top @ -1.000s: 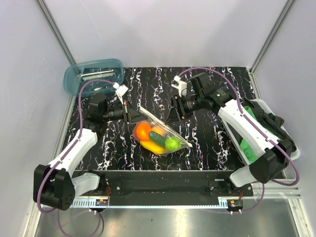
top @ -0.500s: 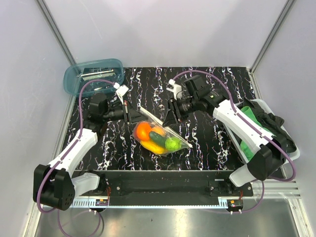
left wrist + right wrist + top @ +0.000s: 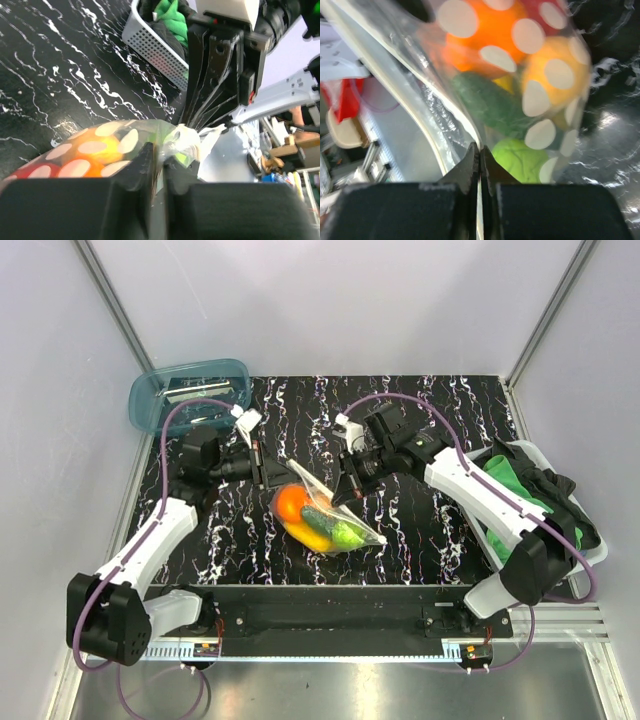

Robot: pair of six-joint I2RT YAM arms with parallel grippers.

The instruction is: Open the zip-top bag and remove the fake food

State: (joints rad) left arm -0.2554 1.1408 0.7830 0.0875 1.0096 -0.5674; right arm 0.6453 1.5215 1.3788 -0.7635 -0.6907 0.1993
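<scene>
The zip-top bag (image 3: 325,515) lies mid-table, clear with pale dots. Inside it is the fake food: an orange piece (image 3: 292,503), a yellow one and green ones (image 3: 345,532). My left gripper (image 3: 278,475) is at the bag's upper left corner. In the left wrist view its fingers (image 3: 161,152) stand slightly apart, with the bag's crinkled lip (image 3: 192,140) running between them. My right gripper (image 3: 345,490) is at the bag's far edge. The right wrist view shows it (image 3: 480,150) shut on the bag's mouth strip (image 3: 445,115), with orange (image 3: 485,30) and lime-green (image 3: 520,157) pieces behind the film.
A blue translucent tub (image 3: 188,392) stands at the back left corner. A white perforated basket (image 3: 585,540) with a green cloth (image 3: 500,475) and dark fabric sits at the right edge; the left wrist view shows it too (image 3: 155,47). The tabletop is black marble-patterned.
My right gripper moved left onto the bag's edge and closed on it. My left gripper's fingers parted slightly. The bag shifted a little.
</scene>
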